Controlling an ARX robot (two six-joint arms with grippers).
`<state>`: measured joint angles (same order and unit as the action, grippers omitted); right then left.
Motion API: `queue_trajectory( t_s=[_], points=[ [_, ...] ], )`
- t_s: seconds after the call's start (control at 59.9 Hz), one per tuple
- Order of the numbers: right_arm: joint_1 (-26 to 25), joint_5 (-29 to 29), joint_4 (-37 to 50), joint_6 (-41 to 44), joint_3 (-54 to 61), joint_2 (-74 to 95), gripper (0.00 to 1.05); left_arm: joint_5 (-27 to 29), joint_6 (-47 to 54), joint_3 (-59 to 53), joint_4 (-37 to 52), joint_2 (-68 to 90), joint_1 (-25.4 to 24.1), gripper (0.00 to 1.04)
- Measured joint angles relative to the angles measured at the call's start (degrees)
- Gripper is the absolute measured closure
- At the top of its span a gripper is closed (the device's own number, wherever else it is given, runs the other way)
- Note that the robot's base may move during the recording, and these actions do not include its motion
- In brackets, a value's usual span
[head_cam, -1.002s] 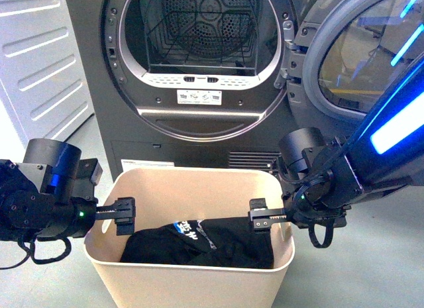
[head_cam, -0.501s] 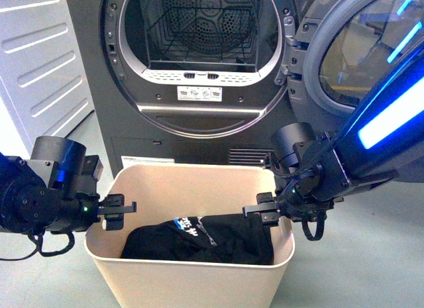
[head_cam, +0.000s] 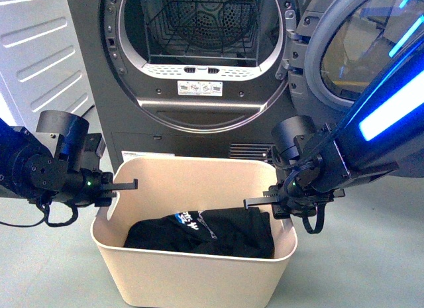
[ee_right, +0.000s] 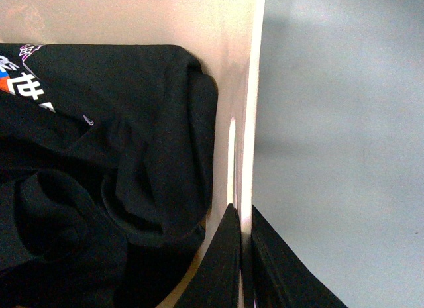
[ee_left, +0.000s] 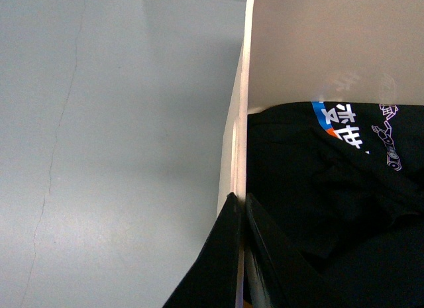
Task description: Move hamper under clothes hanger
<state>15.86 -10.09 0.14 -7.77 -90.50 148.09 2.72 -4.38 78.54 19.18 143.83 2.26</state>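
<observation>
The beige hamper (head_cam: 192,281) stands on the floor in front of the dryer, with a black garment (head_cam: 205,232) lying inside. My left gripper (head_cam: 114,189) is shut on the hamper's left rim, which also shows in the left wrist view (ee_left: 240,162). My right gripper (head_cam: 278,203) is shut on the hamper's right rim, seen in the right wrist view (ee_right: 246,122) with one finger on each side of the wall. The clothes hanger is out of view.
The dark grey dryer (head_cam: 199,76) stands right behind the hamper with its round door (head_cam: 358,50) swung open to the right. A white panelled wall (head_cam: 40,63) is at the left. Grey floor (head_cam: 358,268) lies to the right.
Both grippers have closed on the hamper's side rims and moved with it toward the dryer. The hamper sits slightly further right and higher in the front view.
</observation>
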Motion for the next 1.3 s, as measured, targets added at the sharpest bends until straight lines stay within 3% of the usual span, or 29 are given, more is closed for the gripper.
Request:
queue_trajectory(
  t_s=[0.735, 1.303],
  points=[
    [-0.4, 0.0, 1.8, 0.0, 1.4, -0.5, 1.02, -0.3, -1.2, -3.6, 2.1, -0.9, 0.6, 1.01],
    [-3.1, -0.2, 3.6, 2.2, 5.5, -4.9, 1.02, 0.6, -2.4, -6.7, -5.1, -8.1, 3.0, 1.01]
  ],
)
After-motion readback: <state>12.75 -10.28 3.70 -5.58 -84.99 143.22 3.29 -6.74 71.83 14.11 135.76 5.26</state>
